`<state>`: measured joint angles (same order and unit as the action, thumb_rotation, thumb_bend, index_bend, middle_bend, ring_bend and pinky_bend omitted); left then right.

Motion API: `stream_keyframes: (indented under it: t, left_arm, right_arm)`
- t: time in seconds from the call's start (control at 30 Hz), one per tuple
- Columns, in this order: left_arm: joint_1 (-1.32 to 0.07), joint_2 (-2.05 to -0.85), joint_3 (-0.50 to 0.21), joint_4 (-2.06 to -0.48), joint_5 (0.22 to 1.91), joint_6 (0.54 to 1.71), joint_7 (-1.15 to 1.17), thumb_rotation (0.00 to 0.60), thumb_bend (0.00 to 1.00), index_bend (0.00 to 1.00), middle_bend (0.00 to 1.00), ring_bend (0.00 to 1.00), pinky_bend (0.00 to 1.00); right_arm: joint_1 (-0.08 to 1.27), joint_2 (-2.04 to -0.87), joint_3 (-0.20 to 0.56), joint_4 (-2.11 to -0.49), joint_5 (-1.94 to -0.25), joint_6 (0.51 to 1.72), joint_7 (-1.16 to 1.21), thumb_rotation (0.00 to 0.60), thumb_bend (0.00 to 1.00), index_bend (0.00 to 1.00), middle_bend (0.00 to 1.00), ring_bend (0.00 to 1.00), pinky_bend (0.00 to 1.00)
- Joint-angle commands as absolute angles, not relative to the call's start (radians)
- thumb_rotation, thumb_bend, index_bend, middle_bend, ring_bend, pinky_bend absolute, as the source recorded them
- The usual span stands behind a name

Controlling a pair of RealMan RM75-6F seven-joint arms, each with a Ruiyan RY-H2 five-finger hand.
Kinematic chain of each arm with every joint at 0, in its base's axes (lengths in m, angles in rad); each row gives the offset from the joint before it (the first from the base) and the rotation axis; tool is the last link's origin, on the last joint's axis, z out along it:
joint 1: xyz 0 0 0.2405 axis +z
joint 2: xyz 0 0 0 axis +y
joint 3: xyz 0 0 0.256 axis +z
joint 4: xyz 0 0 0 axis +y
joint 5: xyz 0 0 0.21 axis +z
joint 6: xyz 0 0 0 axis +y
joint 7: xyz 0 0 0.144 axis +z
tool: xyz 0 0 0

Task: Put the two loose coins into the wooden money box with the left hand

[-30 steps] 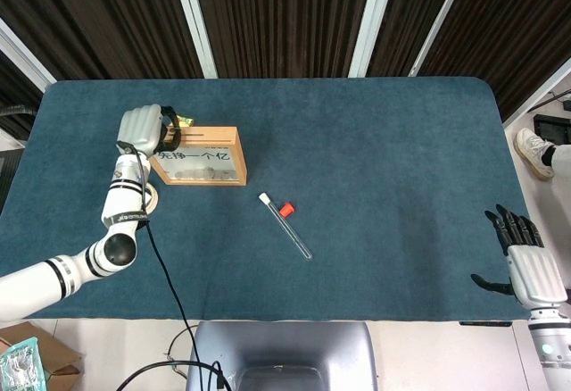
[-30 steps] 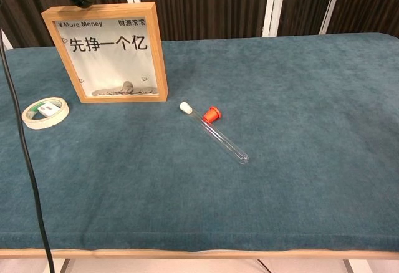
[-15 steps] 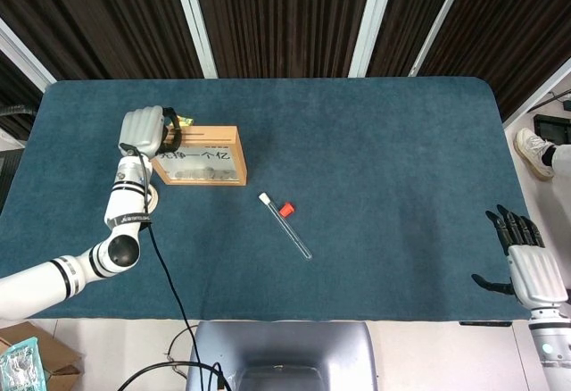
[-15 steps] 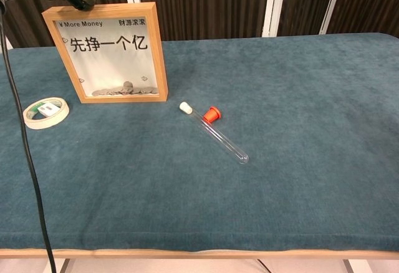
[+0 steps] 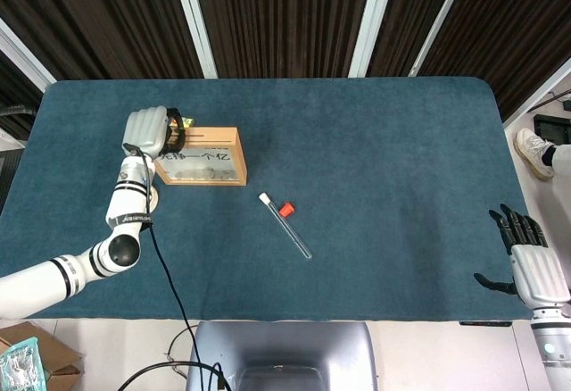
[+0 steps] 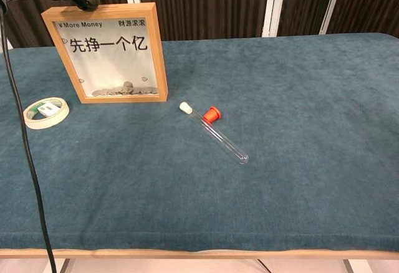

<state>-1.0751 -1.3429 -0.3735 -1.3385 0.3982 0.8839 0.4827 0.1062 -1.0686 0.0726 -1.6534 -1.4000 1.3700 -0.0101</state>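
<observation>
Left hand [image 5: 147,130] hovers, fingers curled, over the wooden money box [image 5: 201,156] top; whether they pinch a coin I cannot tell, though such thin, stiff, slippery discs need edge-pinching.

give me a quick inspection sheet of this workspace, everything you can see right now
surface: table covered in dark teal cloth.
job's things: wooden money box upright at the left, coins lying at its bottom; no loose coins seen on the cloth.
clutter: glass test tube lying flat, white stopper and red cap beside its upper end; tape roll left of the box.
hands: left hand over the box's top left corner, contents not discernible; right hand off the table's right edge, fingers apart, holding nothing.
cables: black cable along the left arm.
surroundings: dark slatted wall behind; a shoe at the right.
</observation>
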Motion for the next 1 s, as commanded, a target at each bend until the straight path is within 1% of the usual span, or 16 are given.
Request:
stream_keyframes:
  t: [0.03,0.43,1.0]
  left_arm:
    - [-1.074,-1.336,-0.372,-1.355,0.406,0.896,0.482,0.600,0.43,0.67,1.00,1.00,1.00]
    - [-1.077,-1.324,-0.366,-1.399,0.411,0.926,0.491,0.600,0.42,0.67,1.00,1.00,1.00]
    - [-1.084,-1.343,-0.365,-1.367,0.415,0.922,0.483,0.600,0.42,0.67,1.00,1.00,1.00]
  right_arm:
    - [0.106,-1.069,0.072,-1.654,-1.401,1.370,-0.011,0.600,0.11,0.00,0.00,0.00,0.00]
    - [0.105,-1.066,0.069,-1.656,-1.409,1.374,-0.007,0.600,0.11,0.00,0.00,0.00,0.00]
    - [0.102,-1.061,0.071,-1.655,-1.408,1.379,0.007,0.600,0.11,0.00,0.00,0.00,0.00]
